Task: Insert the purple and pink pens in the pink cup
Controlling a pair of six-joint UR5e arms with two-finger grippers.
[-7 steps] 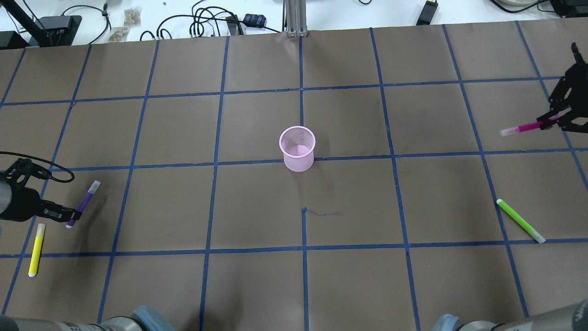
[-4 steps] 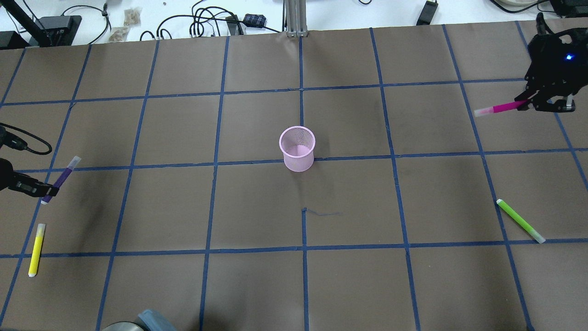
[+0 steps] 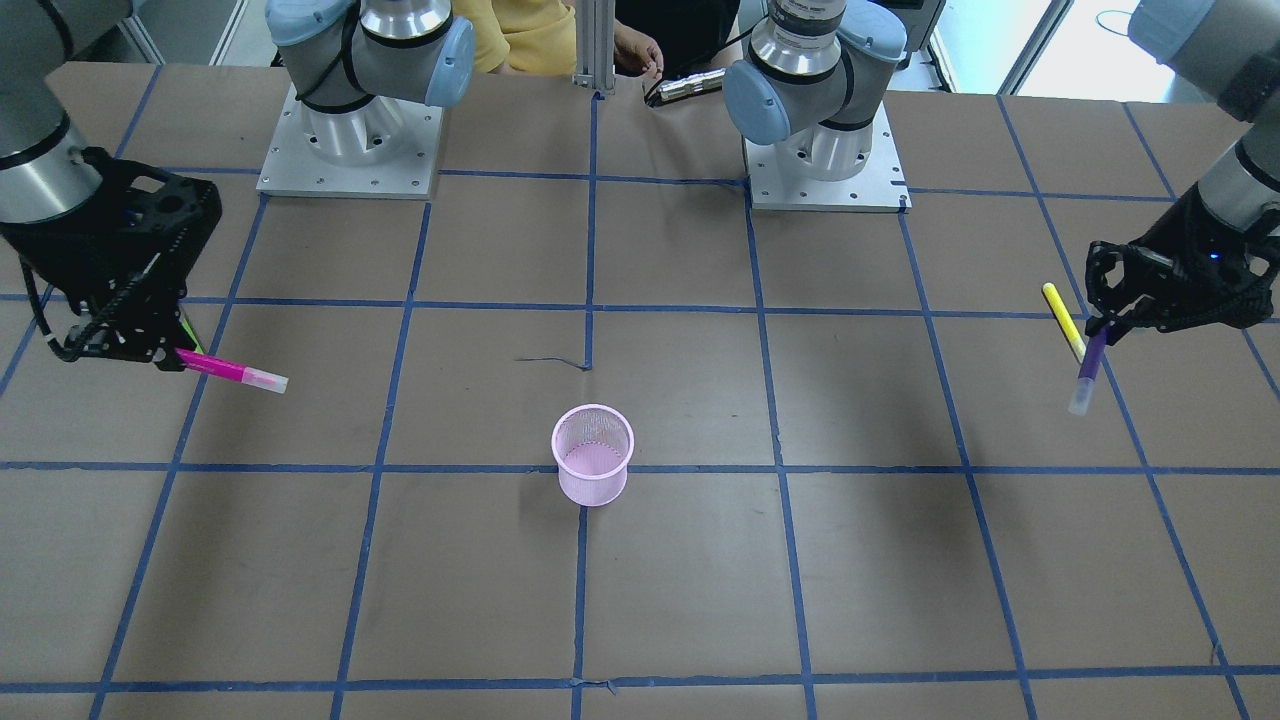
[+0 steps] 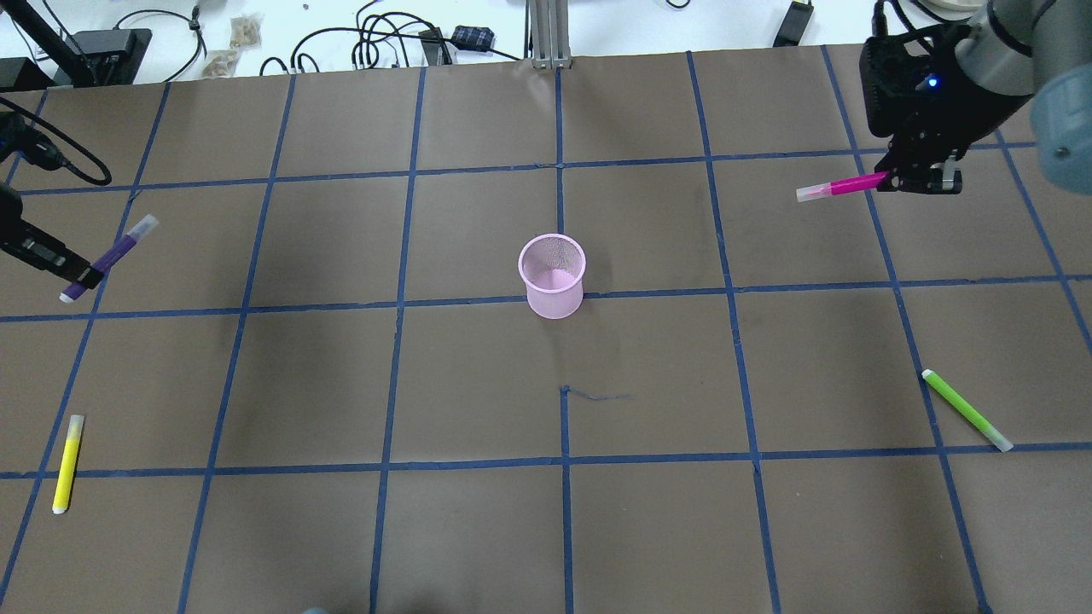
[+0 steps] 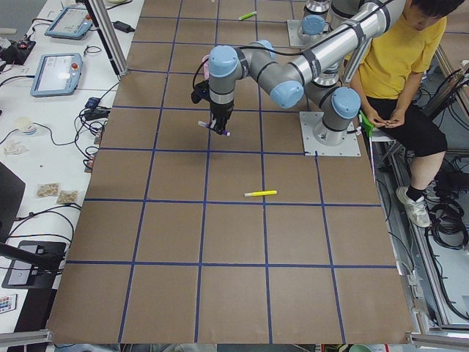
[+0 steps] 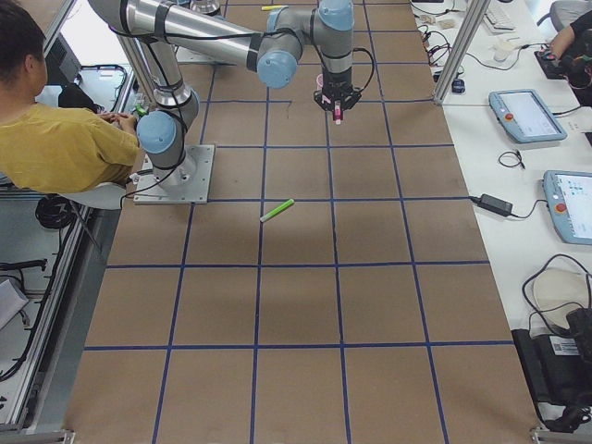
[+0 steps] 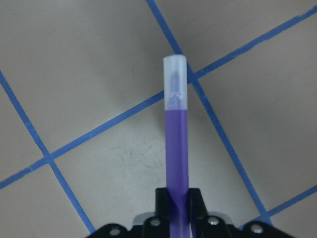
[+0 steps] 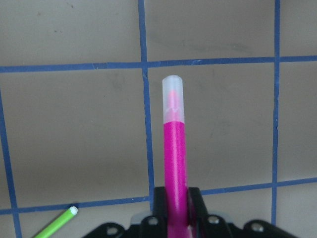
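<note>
The left gripper (image 4: 83, 276) clamps the purple pen (image 4: 115, 253) and the right gripper (image 4: 892, 177) the pink pen (image 4: 840, 187). Both caps point roughly inward toward the pink cup (image 4: 553, 277), midway and well apart.

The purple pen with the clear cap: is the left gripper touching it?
Touching. The left wrist-mounted view shows the purple pen pinched between the two fingers of the left gripper.

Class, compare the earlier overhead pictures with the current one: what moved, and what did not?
The left gripper, shut on the purple pen, carried it forward, away from the robot. The right gripper, shut on the pink pen, moved forward and inward. Unmoved: pink cup, yellow pen, green pen.
</note>
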